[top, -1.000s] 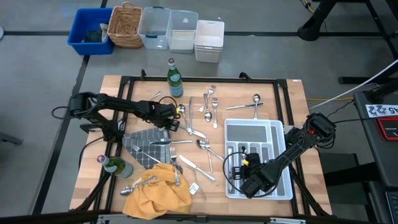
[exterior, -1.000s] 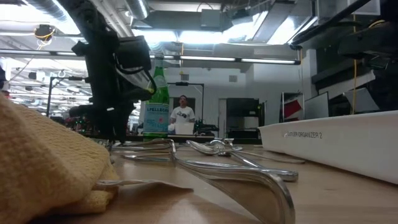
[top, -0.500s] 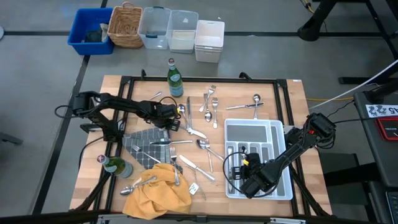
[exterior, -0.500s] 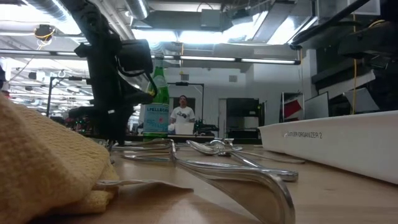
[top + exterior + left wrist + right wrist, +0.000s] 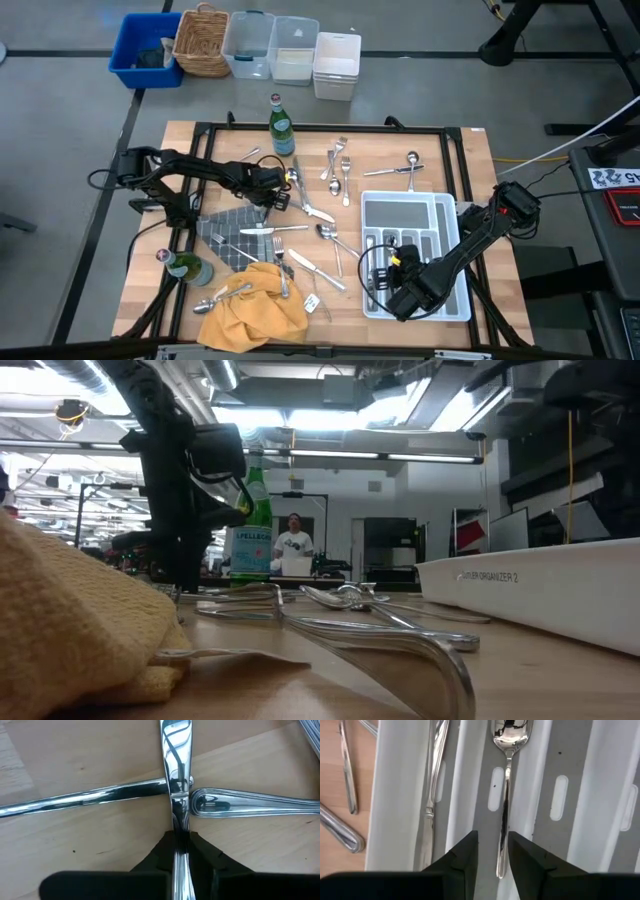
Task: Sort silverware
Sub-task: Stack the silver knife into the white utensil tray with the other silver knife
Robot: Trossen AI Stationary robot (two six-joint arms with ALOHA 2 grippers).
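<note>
In the left wrist view the left gripper (image 5: 179,851) has its fingers pinched narrow on the handle of one utensil (image 5: 176,780), whose long axis runs straight out ahead of the fingers, in line with the arm. Two other pieces of silverware lie across it, touching or nearly so: a long handle (image 5: 90,799) and a rounded handle end (image 5: 250,802) on the opposite side. From above, this grip sits left of centre, just below the green bottle (image 5: 282,126). The right gripper (image 5: 398,290) hangs over the white tray (image 5: 452,215) at lower right, fingers parted around nothing, above a spoon (image 5: 506,780) already lying in a slot. A straight lift should clear the crossing pieces.
</note>
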